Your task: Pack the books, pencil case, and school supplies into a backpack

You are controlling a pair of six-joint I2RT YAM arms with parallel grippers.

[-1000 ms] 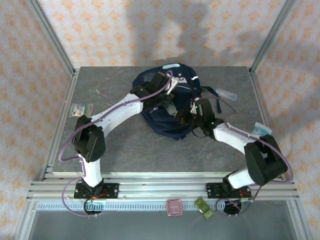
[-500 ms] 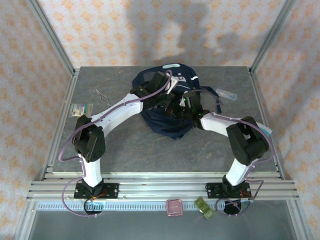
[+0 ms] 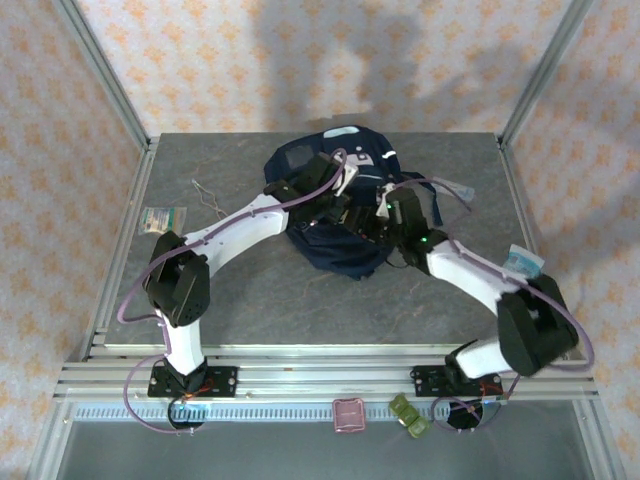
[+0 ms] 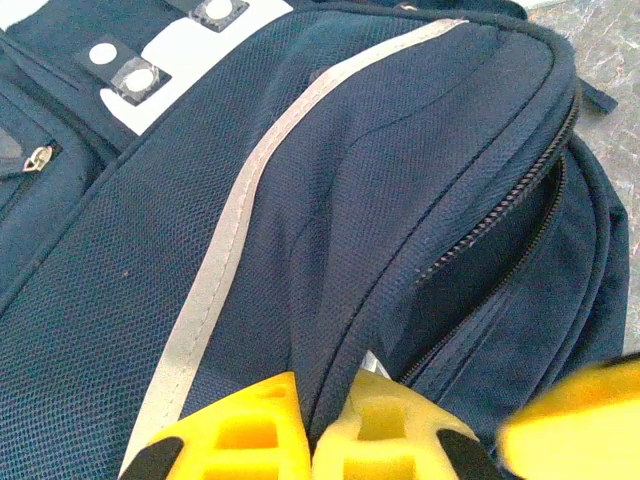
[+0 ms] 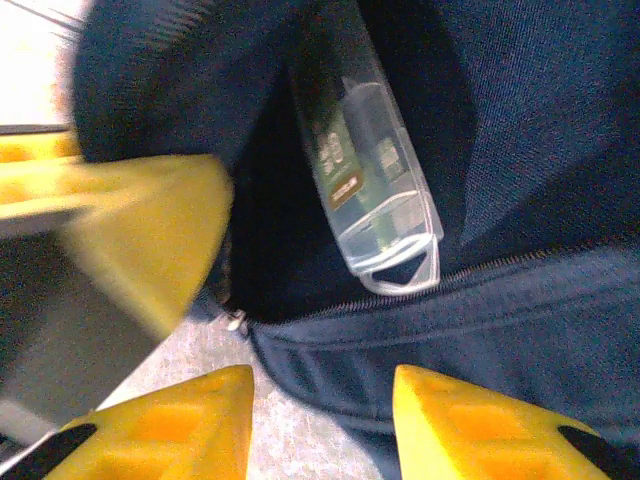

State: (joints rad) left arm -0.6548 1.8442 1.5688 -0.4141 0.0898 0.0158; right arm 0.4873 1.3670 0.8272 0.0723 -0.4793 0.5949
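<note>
The navy backpack (image 3: 335,255) lies mid-table, its grey stripe (image 4: 225,260) and zip opening (image 4: 500,240) close in the left wrist view. My left gripper (image 4: 325,400) is shut on the fabric edge of that opening and lifts it. My right gripper (image 5: 322,400) is open just outside the opening, above the lower zip edge. A clear plastic packet (image 5: 370,170) lies loose in the dark inside, touching neither finger. A small white printed packet (image 3: 522,260) lies at the table's right edge. The pink pencil case (image 3: 348,413) sits below the front rail. The books are out of view.
A greenish-white flat packet (image 3: 163,218) and a thin bent wire (image 3: 205,190) lie at the left of the table. A small green object (image 3: 408,415) sits beside the pencil case. Both arms crowd together over the backpack. Aluminium frame posts border the table.
My right gripper pushed toward the backpack's opening, then opened and drew back a little, leaving the clear packet inside. The left gripper kept its hold on the fabric.
</note>
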